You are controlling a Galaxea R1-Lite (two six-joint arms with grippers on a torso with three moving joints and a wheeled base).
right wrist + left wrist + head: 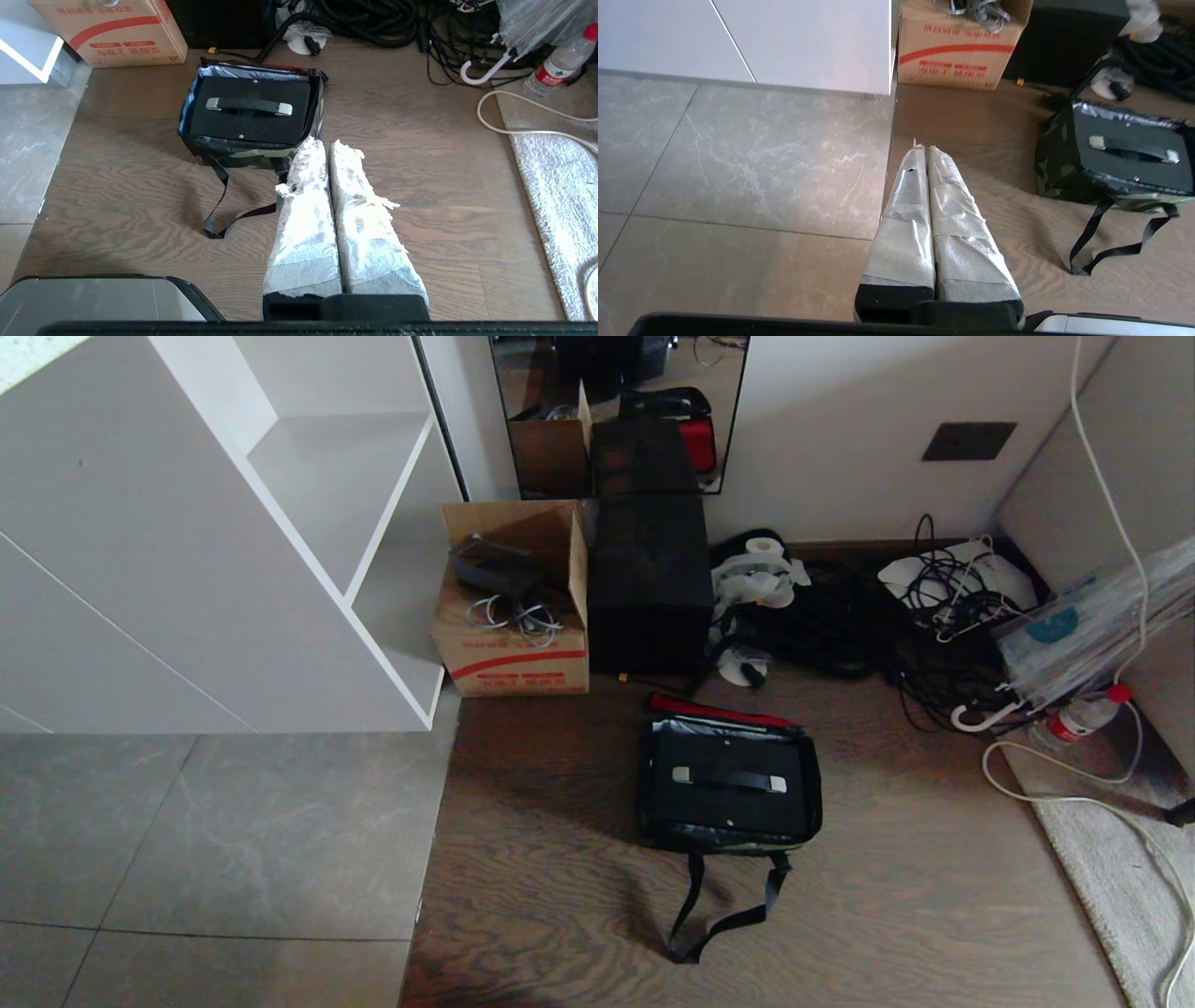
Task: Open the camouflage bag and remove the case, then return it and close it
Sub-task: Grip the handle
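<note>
The camouflage bag stands open on the wood floor, its lid folded back so the red lining shows at the far edge. Inside it lies the case, black top up, with its handle across the middle. The bag's black strap trails on the floor in front. In the left wrist view the left gripper is shut and empty, hanging over the floor to the left of the bag. Just short of the bag's near right corner the right gripper hangs shut and empty. Neither arm shows in the head view.
Behind the bag stand a cardboard box of cables and a tall black box. Black cables pile up at the back right, beside a water bottle and a rug. A white shelf unit stands at the left.
</note>
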